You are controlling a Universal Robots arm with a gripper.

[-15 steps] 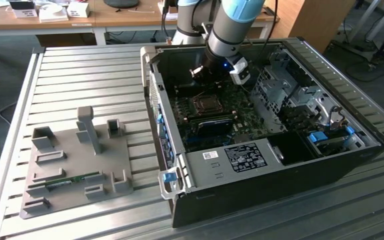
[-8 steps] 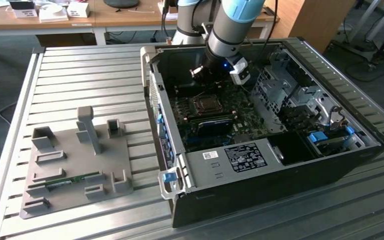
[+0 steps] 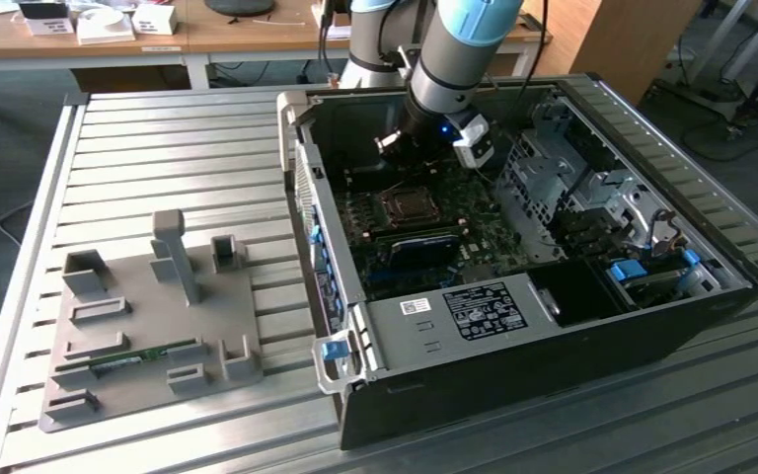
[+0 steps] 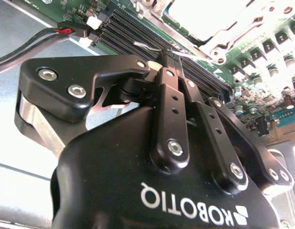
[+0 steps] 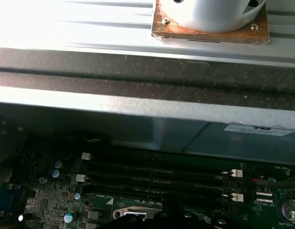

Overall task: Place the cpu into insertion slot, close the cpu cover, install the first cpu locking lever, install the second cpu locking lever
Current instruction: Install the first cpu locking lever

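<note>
End effector (image 4: 170,57) fingers pressed together on thin wire lever (image 4: 147,46) beside insertion slot (image 4: 209,24).

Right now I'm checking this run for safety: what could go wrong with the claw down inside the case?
The black claw, fingers shut together, sits at a thin silvery wire lever beside the square silvery metal socket; a slip could bend it. The long dark memory slots lie close by, so a sideways move could scrape them.

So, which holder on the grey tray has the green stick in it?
The long low holder toward the exterior view's lower left; the others hold nothing.
</note>
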